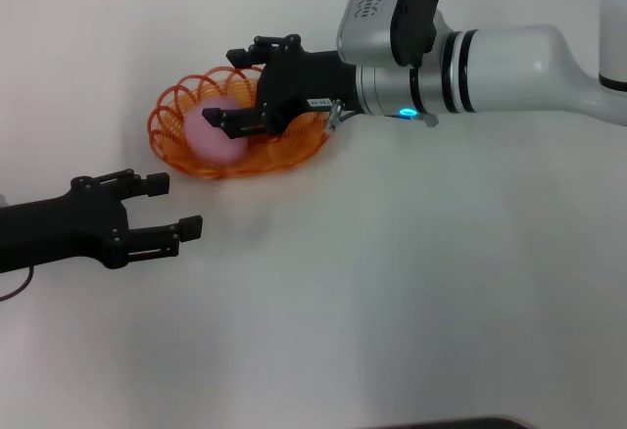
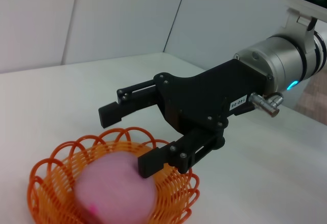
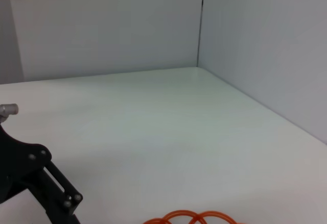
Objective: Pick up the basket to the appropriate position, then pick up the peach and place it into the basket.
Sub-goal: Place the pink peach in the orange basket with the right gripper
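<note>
The orange wire basket (image 1: 289,153) stands on the white table at the back left. The pink peach (image 1: 217,135) lies inside it. My right gripper (image 1: 225,86) is open just above the basket, its jaws wide apart, with one fingertip close over the peach and nothing held. The left wrist view shows the same: the right gripper (image 2: 125,139) is open above the peach (image 2: 115,191) in the basket (image 2: 51,168). My left gripper (image 1: 174,205) is open and empty on the near left, apart from the basket. The right wrist view shows only a bit of basket rim (image 3: 194,217).
The white table (image 1: 392,282) stretches to the right and front of the basket. Pale walls meet in a corner (image 3: 200,24) behind the table.
</note>
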You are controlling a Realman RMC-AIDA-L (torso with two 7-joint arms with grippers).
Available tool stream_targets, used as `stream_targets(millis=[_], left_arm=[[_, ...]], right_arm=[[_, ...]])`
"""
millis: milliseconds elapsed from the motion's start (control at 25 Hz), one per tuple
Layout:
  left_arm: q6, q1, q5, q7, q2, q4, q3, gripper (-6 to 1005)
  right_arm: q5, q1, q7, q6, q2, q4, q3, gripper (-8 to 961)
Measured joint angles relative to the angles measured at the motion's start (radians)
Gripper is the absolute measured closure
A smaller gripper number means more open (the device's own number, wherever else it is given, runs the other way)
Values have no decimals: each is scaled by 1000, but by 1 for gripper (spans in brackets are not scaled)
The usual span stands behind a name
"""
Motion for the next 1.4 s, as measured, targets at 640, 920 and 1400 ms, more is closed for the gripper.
stream_targets(millis=[640,920,1400], left_arm=[[-2,2,-6,0,0,-2,0,175],[-5,0,-7,3,2,-14,-1,174],[-2,-2,-7,0,2,-12,-3,174]], right_arm=[[7,-5,4,-12,-1,0,4,-6],[33,-73,18,-54,-11,-72,8,-6],[-35,-243,127,-137,-45,-276,44,-6]])
